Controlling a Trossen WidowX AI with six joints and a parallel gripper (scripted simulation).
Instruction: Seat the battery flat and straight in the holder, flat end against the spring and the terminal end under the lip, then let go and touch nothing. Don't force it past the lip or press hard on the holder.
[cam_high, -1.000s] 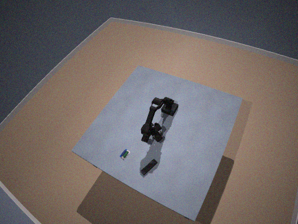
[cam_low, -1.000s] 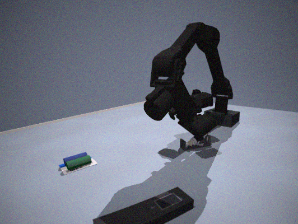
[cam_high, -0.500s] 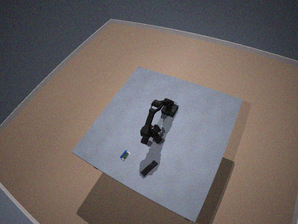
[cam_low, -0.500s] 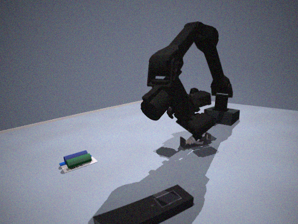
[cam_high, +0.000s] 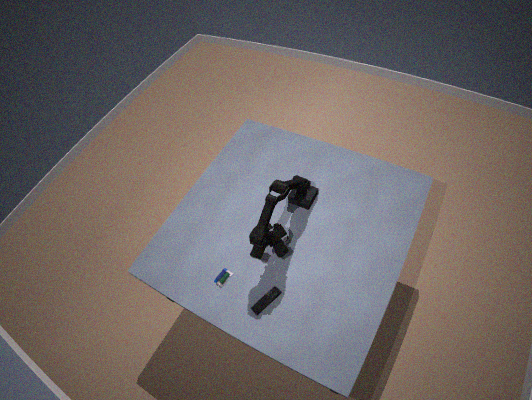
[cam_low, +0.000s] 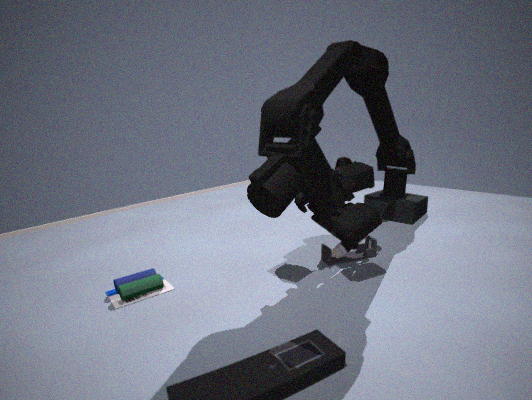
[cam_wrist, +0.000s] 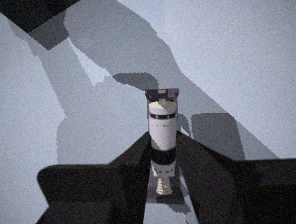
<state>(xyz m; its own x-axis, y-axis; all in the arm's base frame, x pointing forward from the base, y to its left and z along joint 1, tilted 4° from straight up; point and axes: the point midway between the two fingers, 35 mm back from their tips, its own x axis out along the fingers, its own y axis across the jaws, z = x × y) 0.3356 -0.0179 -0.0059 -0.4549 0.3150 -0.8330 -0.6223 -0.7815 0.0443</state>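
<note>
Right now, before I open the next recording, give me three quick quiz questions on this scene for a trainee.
1. True or false: the fingers have let go of the white battery.
2. Which cylinder lies beside the green cylinder?
a) red
b) blue
c) yellow
3. Fill in: in the wrist view, the pale coil at one end of the holder is its ____.

Key: 1 false; 2 b; 3 spring
</note>
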